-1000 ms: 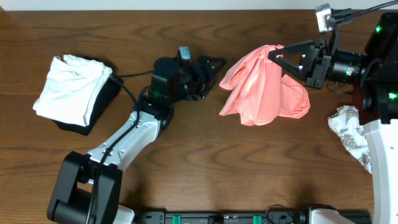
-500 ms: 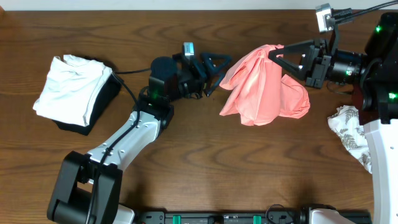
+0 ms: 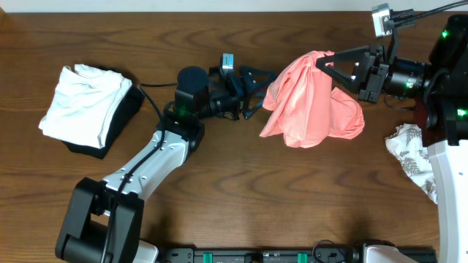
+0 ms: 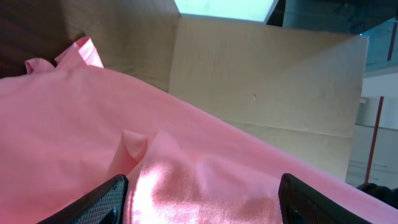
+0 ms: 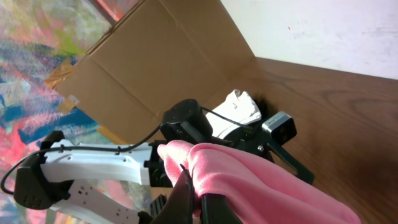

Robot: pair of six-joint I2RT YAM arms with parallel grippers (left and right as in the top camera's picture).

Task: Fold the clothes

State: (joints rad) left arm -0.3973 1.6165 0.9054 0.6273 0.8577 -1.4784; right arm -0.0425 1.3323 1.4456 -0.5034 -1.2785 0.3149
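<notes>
The salmon-pink garment (image 3: 311, 102) hangs bunched above the table at centre right. My right gripper (image 3: 324, 66) is shut on its top edge and holds it up; in the right wrist view the pink fabric (image 5: 249, 180) is pinched between the fingers (image 5: 200, 198). My left gripper (image 3: 259, 86) is open, its fingers spread at the garment's left edge. In the left wrist view the pink cloth (image 4: 186, 168) fills the space between the open fingers (image 4: 202, 199). No lettering print shows.
A plain white folded garment (image 3: 82, 104) lies on a dark cloth at the far left. A white cloth with grey leaf print (image 3: 413, 157) lies at the right edge under my right arm. A cardboard wall (image 4: 261, 87) stands at each end of the table.
My left gripper has moved right, from a gap beside the garment up to its left edge. The right gripper and the held garment have stayed almost still.
</notes>
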